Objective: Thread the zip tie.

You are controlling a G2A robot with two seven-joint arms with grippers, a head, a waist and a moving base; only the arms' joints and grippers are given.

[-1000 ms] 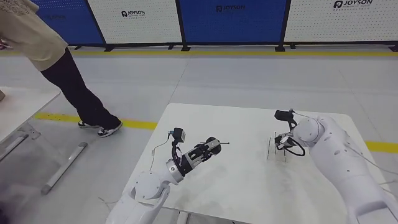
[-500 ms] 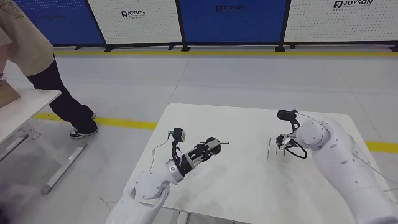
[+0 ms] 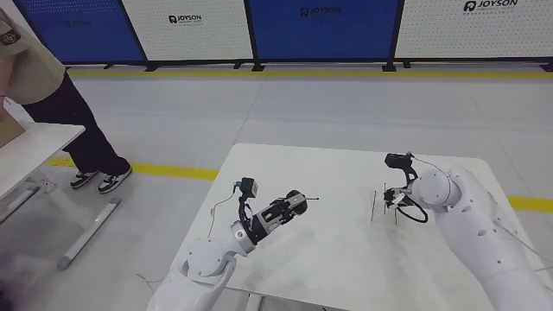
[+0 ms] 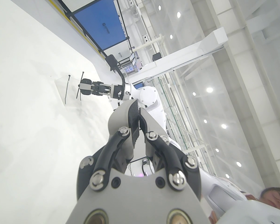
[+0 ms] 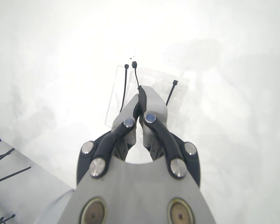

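Note:
My right gripper [image 5: 141,89] is shut on a thin black zip tie [image 5: 136,75], whose head points away from the pads. It stands over a clear plastic holder [image 5: 154,75] near the table's right side, where two other zip ties [image 5: 124,85] lean upright. The left wrist view shows this gripper [image 4: 82,89] from afar, beside the holder [image 4: 60,87]. My left gripper [image 4: 137,104] is shut, raised above the table's left part. In the top view a thin black strip [image 3: 311,199] sticks out of the left gripper [image 3: 296,199] toward the right gripper [image 3: 393,197].
The white table [image 3: 328,250] lies bare between the two arms. A grey tray [image 5: 25,183] with several loose black zip ties sits close to my right arm. Blue and white partition panels [image 3: 320,13] stand across the floor behind the table.
My right gripper has drifted slightly to the right with its zip tie. The left arm has kept still.

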